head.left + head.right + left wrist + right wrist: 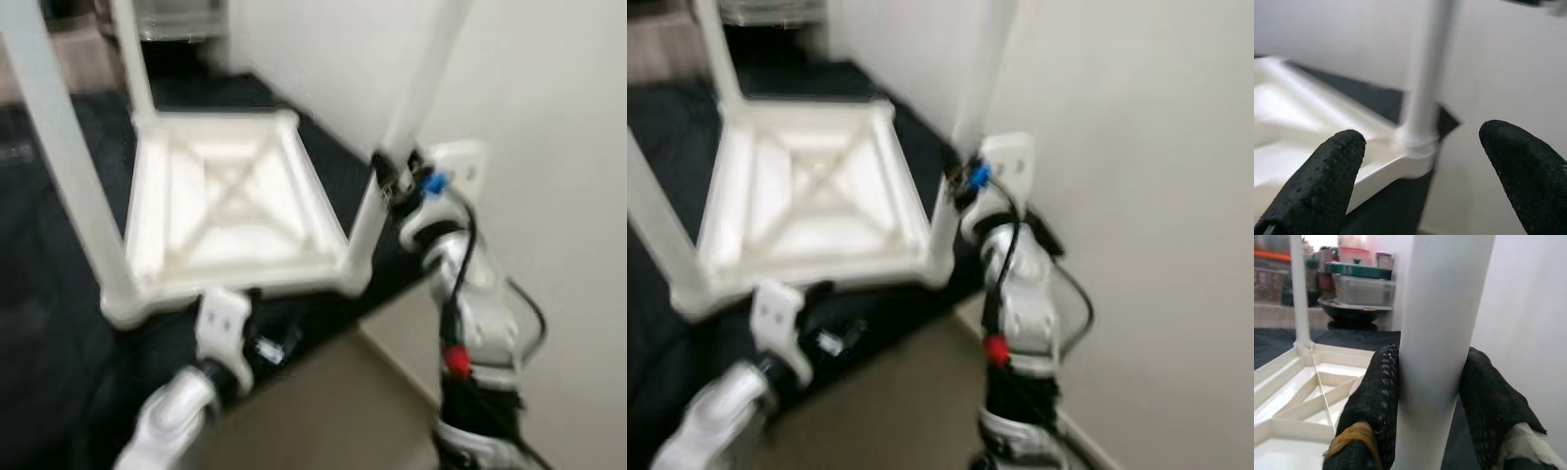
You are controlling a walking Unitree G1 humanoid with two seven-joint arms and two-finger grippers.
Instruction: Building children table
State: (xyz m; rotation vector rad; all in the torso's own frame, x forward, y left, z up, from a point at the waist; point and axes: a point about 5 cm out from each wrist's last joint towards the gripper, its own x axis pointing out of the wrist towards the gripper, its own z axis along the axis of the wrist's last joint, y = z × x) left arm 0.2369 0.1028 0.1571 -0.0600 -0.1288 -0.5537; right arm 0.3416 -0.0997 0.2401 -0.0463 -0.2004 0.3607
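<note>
The open left gripper (257, 328) waits by the upturned table (230, 201) while the right gripper (1432, 382) clamps a leg (1442, 333), apparently seating it; next likely needs a firm downward push.

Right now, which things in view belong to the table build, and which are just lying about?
Job:
- upturned white table top
- table leg gripped by the right gripper
- the other fitted legs
- left gripper, jaws open near a corner

Lying about:
- storage boxes at the back
- dark mat
</note>
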